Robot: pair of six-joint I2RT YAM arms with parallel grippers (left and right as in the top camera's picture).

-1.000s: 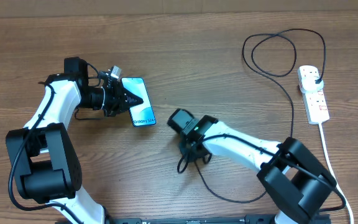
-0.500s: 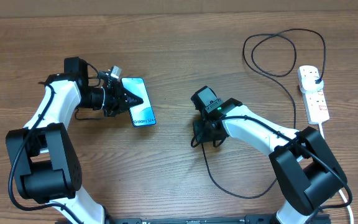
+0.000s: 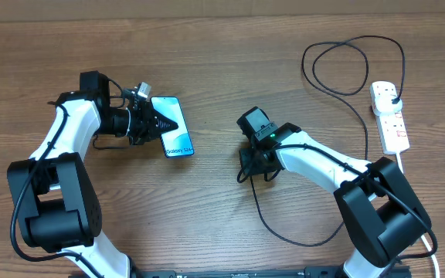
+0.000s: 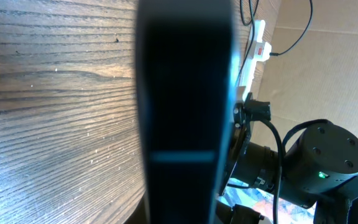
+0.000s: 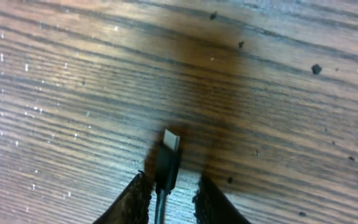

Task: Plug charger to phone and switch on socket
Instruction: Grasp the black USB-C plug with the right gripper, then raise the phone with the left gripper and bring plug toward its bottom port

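Note:
The phone (image 3: 174, 131) shows its lit blue screen left of centre, and my left gripper (image 3: 157, 123) is shut on its left long edge. In the left wrist view the phone (image 4: 185, 112) is a dark upright band filling the middle. The charger's black cable (image 3: 359, 116) runs from its plug in the socket (image 3: 390, 117) in a loop down to my right gripper (image 3: 247, 171). The right wrist view has the connector tip (image 5: 169, 152) sticking out past the fingertips (image 5: 132, 200), close above the wood. The right gripper (image 5: 166, 198) is slightly open around the charger cable.
The socket's thick white cord (image 3: 412, 201) trails down the right edge. The charger's slack lies in a curve (image 3: 284, 235) in front of the right arm. About a hand's width of bare wood separates phone and connector. The socket (image 4: 258, 53) and right arm (image 4: 316, 168) show in the left wrist view.
The right arm swung back and to the right, carrying the connector tip from the table's front middle to beside the phone, then stopped. The left arm and phone stayed still.

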